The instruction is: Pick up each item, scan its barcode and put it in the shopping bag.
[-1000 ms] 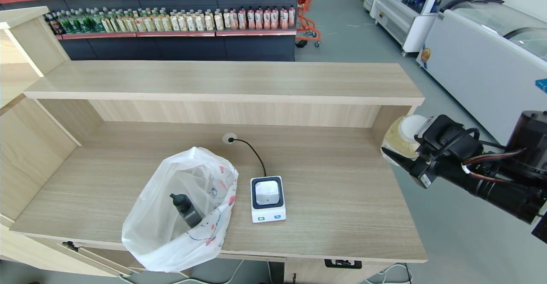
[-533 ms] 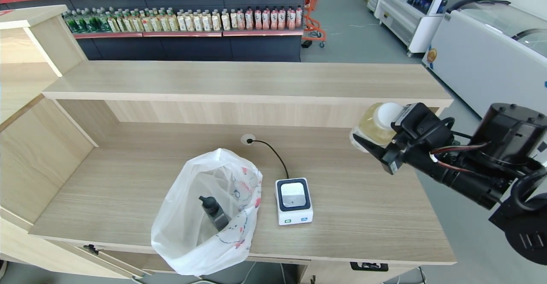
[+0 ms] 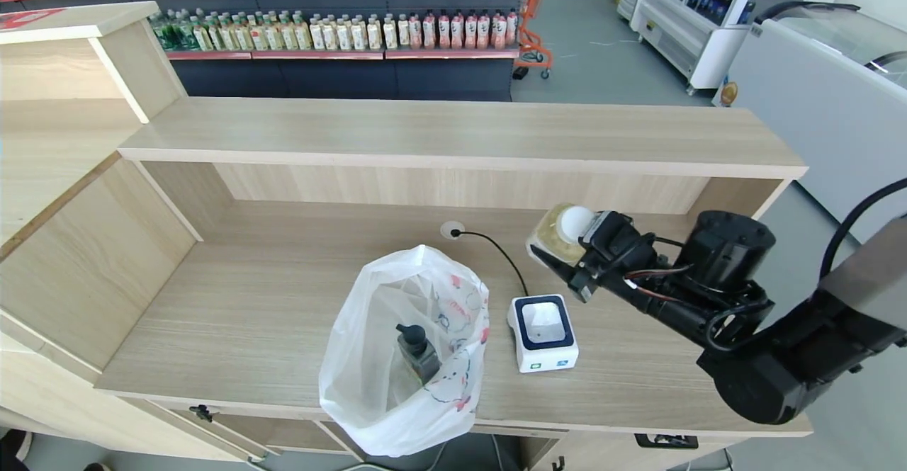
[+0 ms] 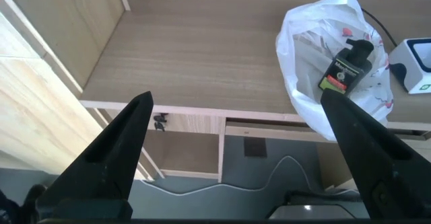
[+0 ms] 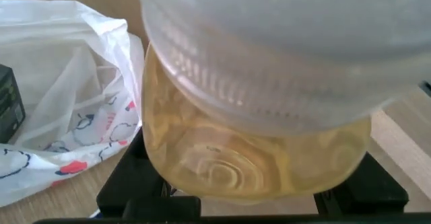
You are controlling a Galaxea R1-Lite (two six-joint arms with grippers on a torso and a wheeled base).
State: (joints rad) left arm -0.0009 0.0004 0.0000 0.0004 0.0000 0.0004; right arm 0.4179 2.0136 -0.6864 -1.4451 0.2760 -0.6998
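Centre-right of the head frame, we see the right end effector (image 3: pixel 560 250) clenched on the white-lidded jar (image 3: pixel 551 233), over the table (image 3: pixel 283 294), just up-frame of the scanner (image 3: pixel 542 324). Left end effector (image 4: pixel 237 99) spread wide, empty.

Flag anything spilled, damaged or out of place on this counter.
Nothing spilled or damaged. One oddity: the shopping bag bulges over the front edge of the counter, with the dark pump bottle inside. The scanner sits flat beside it; the right gripper holds a yellowish jar.
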